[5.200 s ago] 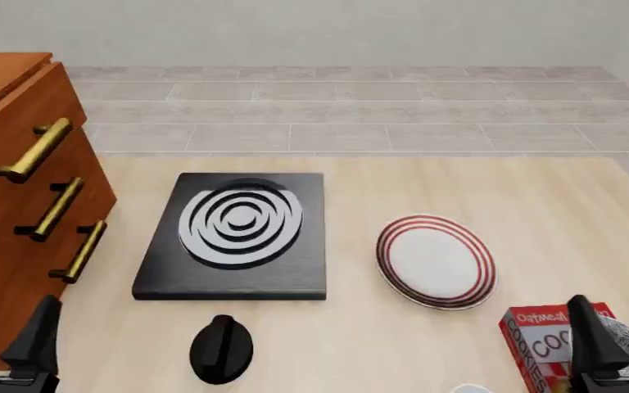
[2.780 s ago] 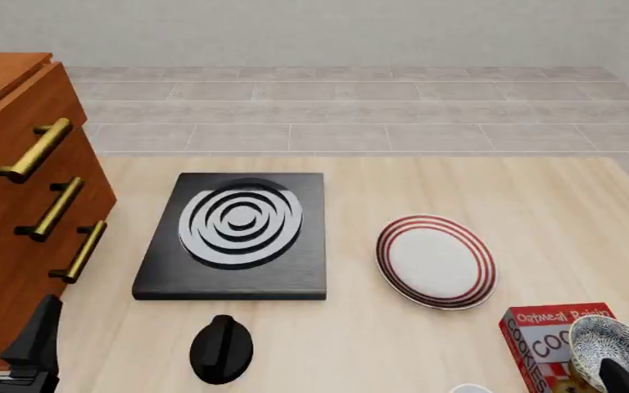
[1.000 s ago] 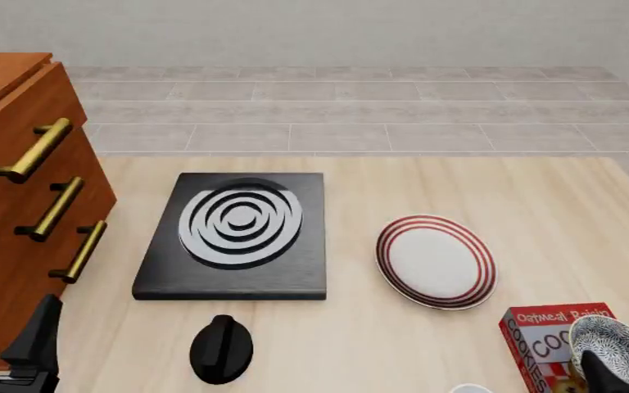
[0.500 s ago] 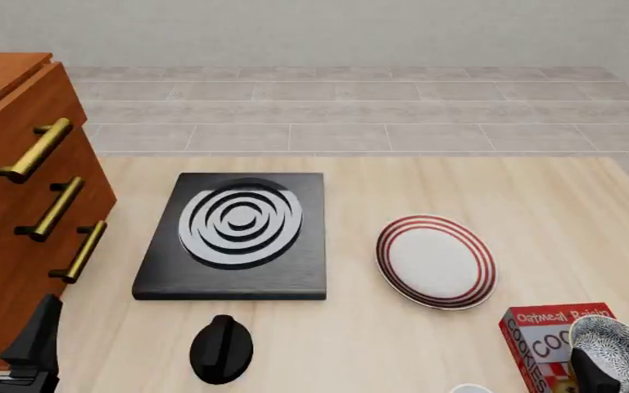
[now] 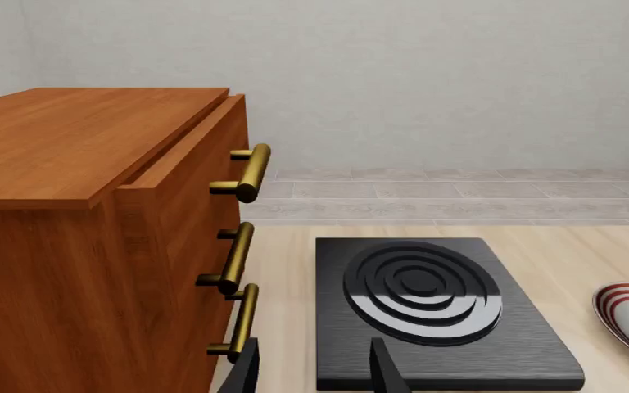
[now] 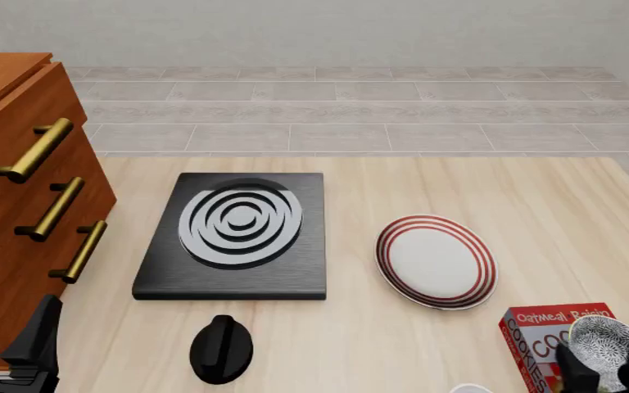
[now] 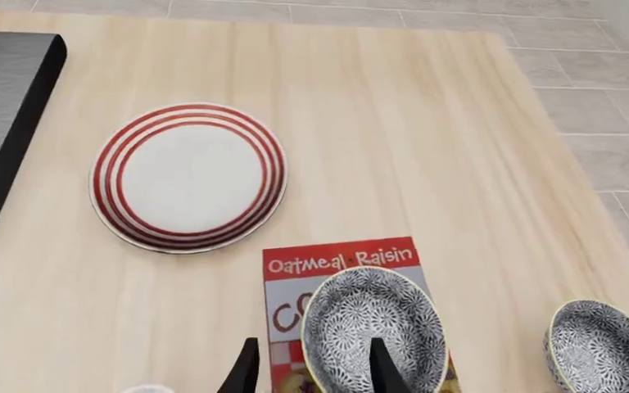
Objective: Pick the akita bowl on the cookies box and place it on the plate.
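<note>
Currently akita bowl (image 7: 375, 329) sits on cookies box (image 7: 342, 264), near right of plate (image 7: 189, 176). Right gripper (image 7: 309, 368) straddles bowl's left rim, grasp unconfirmed. Left gripper (image 5: 312, 370) spread, unloaded, near left.

Grey tiled floor (image 6: 347, 115), wooden drawer cabinet (image 6: 9, 213)

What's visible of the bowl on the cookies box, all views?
The akita bowl is small and round, white inside with a fine dark net pattern and a pale rim; it looks glazed ceramic. It sits upright on the red cookies box, covering most of the box's lettering. The right hand has one finger inside the bowl and one outside its rim. In the front view the bowl shows at the table's near right corner, near-right of the plate.
</note>
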You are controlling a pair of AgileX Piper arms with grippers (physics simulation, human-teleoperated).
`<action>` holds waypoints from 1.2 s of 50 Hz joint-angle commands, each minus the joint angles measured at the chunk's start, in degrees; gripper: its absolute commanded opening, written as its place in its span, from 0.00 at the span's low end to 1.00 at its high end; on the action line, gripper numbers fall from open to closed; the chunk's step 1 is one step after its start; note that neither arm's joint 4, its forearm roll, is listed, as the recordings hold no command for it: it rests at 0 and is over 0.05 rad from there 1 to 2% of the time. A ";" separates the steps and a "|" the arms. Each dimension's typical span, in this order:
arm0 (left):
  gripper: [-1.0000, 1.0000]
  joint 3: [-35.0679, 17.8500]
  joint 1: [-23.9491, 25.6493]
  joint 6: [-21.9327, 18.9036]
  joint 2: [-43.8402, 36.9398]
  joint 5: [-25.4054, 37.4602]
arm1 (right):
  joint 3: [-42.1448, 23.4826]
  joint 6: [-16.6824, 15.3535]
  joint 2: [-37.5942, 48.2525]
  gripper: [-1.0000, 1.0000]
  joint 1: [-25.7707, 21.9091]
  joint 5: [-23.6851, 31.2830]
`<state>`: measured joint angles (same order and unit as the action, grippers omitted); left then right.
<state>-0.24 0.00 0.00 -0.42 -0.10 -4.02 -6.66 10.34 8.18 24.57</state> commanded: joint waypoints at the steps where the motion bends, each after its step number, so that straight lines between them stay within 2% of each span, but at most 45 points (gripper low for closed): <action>1: 1.00 0.00 0.00 0.00 0.00 0.00 | 3.34 0.29 1.31 1.00 -0.44 -3.02; 14: 1.00 0.00 0.00 0.00 0.00 0.00 | 3.88 0.95 5.02 1.00 0.62 -7.39; 46: 1.00 0.00 0.00 0.00 0.00 0.00 | 3.98 1.69 11.04 1.00 0.84 -12.82; 60: 1.00 0.00 0.00 0.00 0.00 0.00 | 4.01 1.88 16.33 1.00 1.48 -17.98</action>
<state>-0.24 0.00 0.00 -0.42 -0.10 -0.06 -4.95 23.58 9.26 9.46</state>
